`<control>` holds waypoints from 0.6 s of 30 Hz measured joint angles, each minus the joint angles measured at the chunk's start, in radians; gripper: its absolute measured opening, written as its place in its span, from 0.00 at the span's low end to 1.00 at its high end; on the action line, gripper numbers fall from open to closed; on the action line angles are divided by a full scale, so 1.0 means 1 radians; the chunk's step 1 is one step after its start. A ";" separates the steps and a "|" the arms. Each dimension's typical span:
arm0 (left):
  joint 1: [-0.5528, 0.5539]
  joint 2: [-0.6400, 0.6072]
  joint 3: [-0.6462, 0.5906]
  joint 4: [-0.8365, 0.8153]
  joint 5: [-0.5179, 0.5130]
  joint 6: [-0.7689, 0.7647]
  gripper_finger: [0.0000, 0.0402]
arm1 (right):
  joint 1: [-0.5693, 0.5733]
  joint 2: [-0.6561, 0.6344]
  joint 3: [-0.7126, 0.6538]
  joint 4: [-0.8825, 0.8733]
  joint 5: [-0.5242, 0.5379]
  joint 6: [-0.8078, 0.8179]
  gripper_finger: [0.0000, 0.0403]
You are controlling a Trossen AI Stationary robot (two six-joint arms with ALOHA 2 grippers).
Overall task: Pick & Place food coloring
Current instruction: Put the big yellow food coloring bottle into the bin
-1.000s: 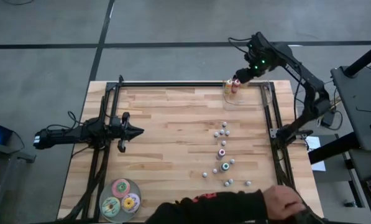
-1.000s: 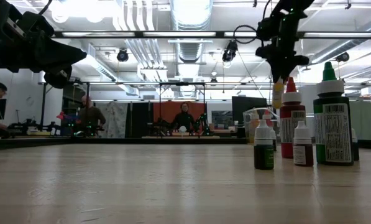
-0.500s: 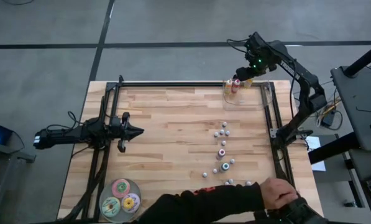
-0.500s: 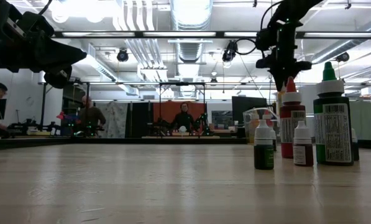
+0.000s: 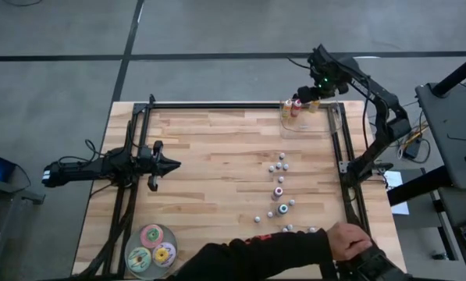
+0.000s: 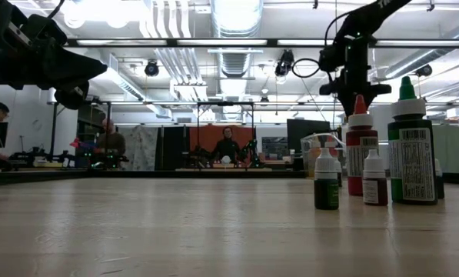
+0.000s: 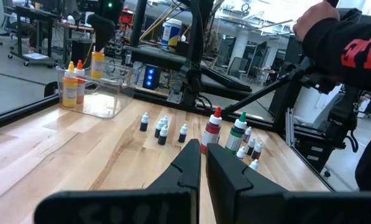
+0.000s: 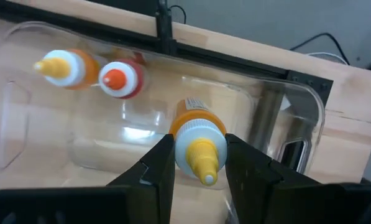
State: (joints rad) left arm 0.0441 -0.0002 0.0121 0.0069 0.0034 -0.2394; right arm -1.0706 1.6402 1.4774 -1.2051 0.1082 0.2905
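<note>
Right now the small orange food-coloring bottle with the yellow cap (image 8: 199,146) is clamped in my right gripper (image 8: 199,163), above the clear plastic bin (image 8: 297,99) at the wooden table's (image 5: 209,172) far corner. Left gripper (image 7: 201,163) waits closed, empty.

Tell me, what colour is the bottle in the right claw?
Orange body with a yellow tip on the bottle, seen best in the right wrist view.

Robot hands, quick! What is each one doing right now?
Left gripper: shut, holding nothing.
Right gripper: shut on a yellow-capped bottle over the clear container.
</note>
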 joint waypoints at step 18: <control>0.000 0.000 0.000 0.000 0.000 0.000 0.00 | -0.014 -0.001 -0.131 0.192 -0.011 0.108 0.27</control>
State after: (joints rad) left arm 0.0441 -0.0002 0.0122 0.0071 0.0036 -0.2392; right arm -1.0846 1.6394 1.3464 -1.0127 0.0970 0.3983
